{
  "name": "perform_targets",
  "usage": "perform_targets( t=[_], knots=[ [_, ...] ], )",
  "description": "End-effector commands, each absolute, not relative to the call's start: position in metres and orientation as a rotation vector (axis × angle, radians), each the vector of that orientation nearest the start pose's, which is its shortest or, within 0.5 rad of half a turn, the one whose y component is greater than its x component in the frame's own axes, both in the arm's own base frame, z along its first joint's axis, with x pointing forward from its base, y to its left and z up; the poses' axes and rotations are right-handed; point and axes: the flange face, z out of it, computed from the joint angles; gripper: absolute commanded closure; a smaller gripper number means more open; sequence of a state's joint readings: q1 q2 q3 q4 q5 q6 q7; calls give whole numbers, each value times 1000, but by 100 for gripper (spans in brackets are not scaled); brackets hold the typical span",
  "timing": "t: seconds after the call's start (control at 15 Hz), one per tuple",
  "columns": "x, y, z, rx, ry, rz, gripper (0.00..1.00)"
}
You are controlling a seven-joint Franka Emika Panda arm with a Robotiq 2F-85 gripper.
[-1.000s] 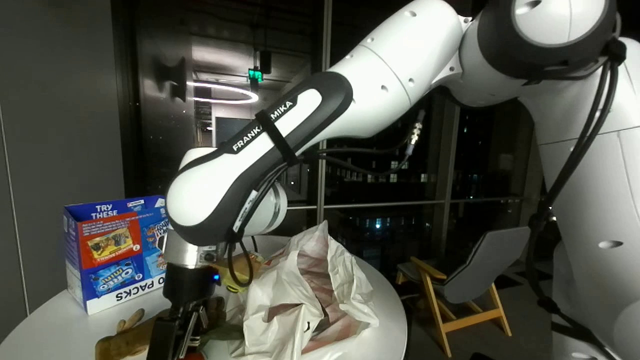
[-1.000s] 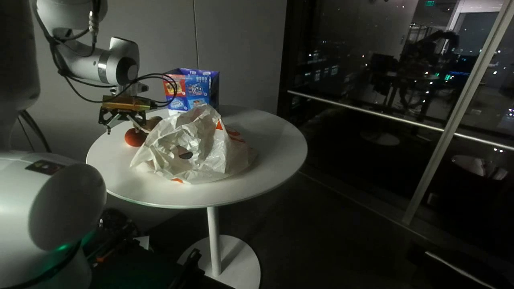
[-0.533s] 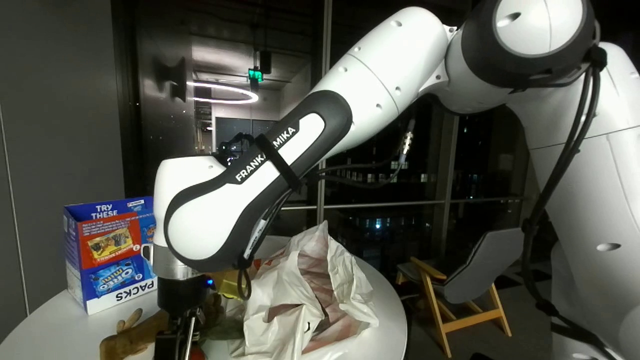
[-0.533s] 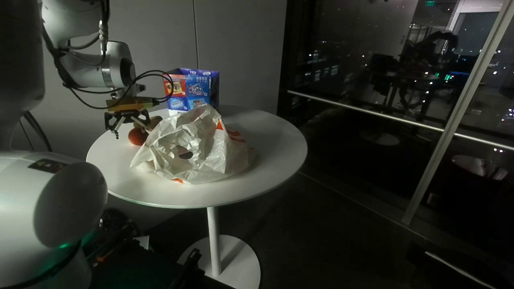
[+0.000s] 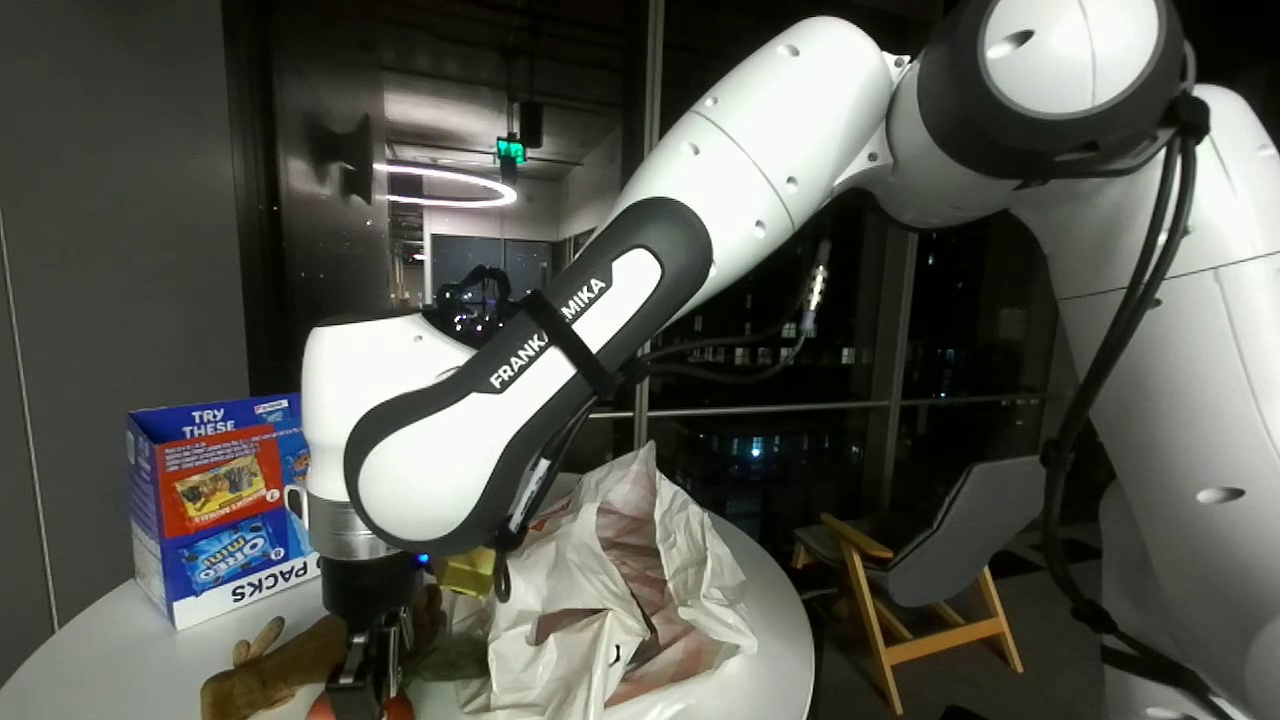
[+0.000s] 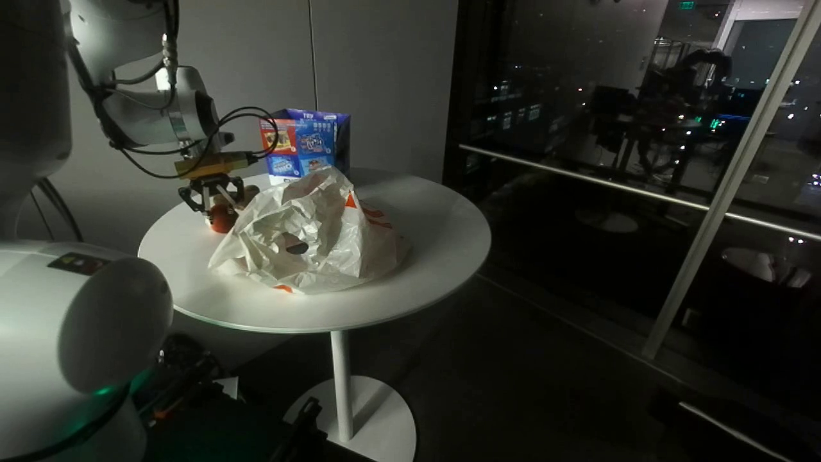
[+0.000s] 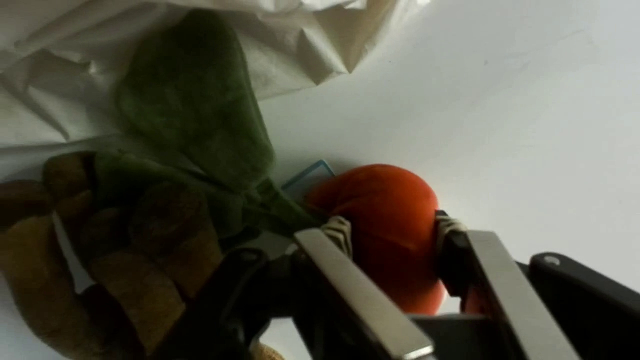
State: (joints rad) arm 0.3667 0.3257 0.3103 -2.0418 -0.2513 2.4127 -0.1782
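Since the red toy (image 7: 395, 210) lies directly between the fingertips of the gripper (image 7: 394, 231), neither ahead of them nor off to a side, no gap shows at either flank. Rounded and soft-looking, it bulges a little past where the banded pads (image 7: 338, 235) press in, so I would call it clasped. Its longer spread, as far as it shows, runs crosswise to the line joining the pads, and the only arm (image 5: 760, 150) about comes down on it from above. It seems to rest on the round white table (image 6: 442, 231), though its underside is hidden from me.

Just beside it pokes out a small pale tag (image 7: 310, 176), and a green plush leaf (image 7: 195, 100) reaches away, overlapping the edge of the white plastic bag (image 6: 321, 244); whether leaf and toy are joined, I cannot tell. Near too, between the toy and a blue snack box (image 5: 230, 520), lies a knobbly brown soft thing (image 5: 275, 670).

Only the wrist view lays bare both contacts and the tag. In an exterior view, mere slivers of the red toy (image 5: 401, 709) show around the fingers; in an exterior view, most of the red toy (image 6: 223, 222) appears, right beside the bag, with no leaf to be made out.
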Motion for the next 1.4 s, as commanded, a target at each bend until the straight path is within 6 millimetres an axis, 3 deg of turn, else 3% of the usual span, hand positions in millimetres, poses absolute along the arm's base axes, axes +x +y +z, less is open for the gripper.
perform_targets(
  t=[0.0, 0.2, 0.4, 0.8, 1.33],
  knots=[
    [477, 372, 296, -2836, -1522, -194, 86],
    [478, 370, 299, -2858, -1474, -192, 94],
    [474, 363, 324, -2883, -1374, -236, 91],
    [449, 328, 413, -2947, -1034, -499, 91],
    [377, 266, 497, -3007, -563, -855, 91]
  ],
)
